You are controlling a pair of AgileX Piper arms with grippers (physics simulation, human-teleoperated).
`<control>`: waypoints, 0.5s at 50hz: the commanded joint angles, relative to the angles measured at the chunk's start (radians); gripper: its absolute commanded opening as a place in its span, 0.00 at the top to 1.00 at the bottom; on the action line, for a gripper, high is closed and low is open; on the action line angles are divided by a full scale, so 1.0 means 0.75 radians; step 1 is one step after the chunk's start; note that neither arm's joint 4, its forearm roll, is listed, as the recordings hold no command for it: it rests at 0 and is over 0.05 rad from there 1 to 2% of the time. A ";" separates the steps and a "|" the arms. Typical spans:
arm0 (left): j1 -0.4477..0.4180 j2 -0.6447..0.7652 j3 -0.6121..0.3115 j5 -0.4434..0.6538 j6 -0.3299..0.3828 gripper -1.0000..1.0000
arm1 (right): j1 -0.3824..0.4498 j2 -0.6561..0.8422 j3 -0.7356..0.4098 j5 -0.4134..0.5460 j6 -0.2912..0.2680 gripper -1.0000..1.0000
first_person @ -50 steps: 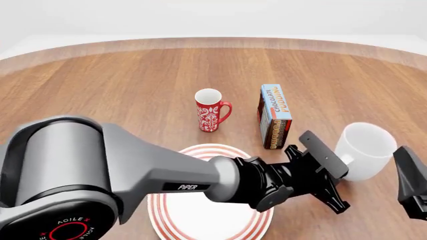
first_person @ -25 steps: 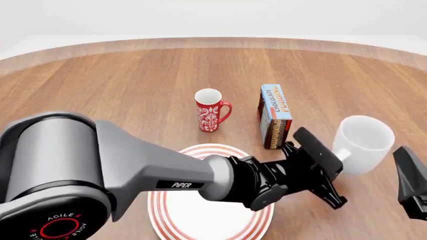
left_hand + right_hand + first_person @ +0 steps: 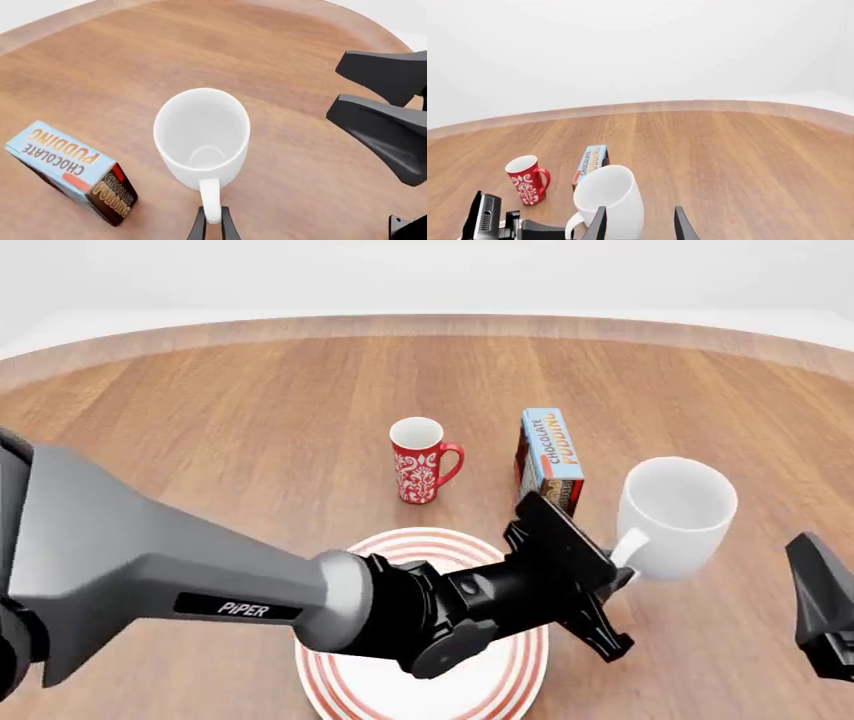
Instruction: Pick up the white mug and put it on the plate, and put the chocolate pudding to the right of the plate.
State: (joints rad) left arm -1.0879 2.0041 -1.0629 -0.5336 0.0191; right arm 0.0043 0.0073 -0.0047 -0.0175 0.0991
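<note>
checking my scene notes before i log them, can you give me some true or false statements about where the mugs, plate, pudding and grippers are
1. The left gripper is shut on the handle of the white mug. True.
2. The white mug stands on the plate. False: in the front view it is to the right of the plate, past its rim, held by the handle.
3. The chocolate pudding stands upright behind the plate, to the right of the red mug. True.
4. The right gripper holds the chocolate pudding. False: its fingers are apart with nothing between them, and the carton stands free on the table.
5. The red mug lies tipped over. False: it stands upright, handle to the right in the front view.
</note>
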 commanded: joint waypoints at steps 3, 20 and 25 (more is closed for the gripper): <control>-0.008 -0.141 0.136 -0.038 0.002 1.00 | 0.001 -0.004 -0.001 0.004 -0.005 0.00; -0.017 -0.321 0.282 -0.040 0.016 1.00 | 0.000 -0.005 -0.002 0.006 -0.011 0.00; -0.019 -0.387 0.322 -0.029 0.032 1.00 | -0.001 -0.005 -0.002 0.007 -0.012 0.00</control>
State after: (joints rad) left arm -1.0990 1.7967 -0.8774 -0.5573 0.0255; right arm 0.0043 0.0041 -0.0058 -0.0141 0.0922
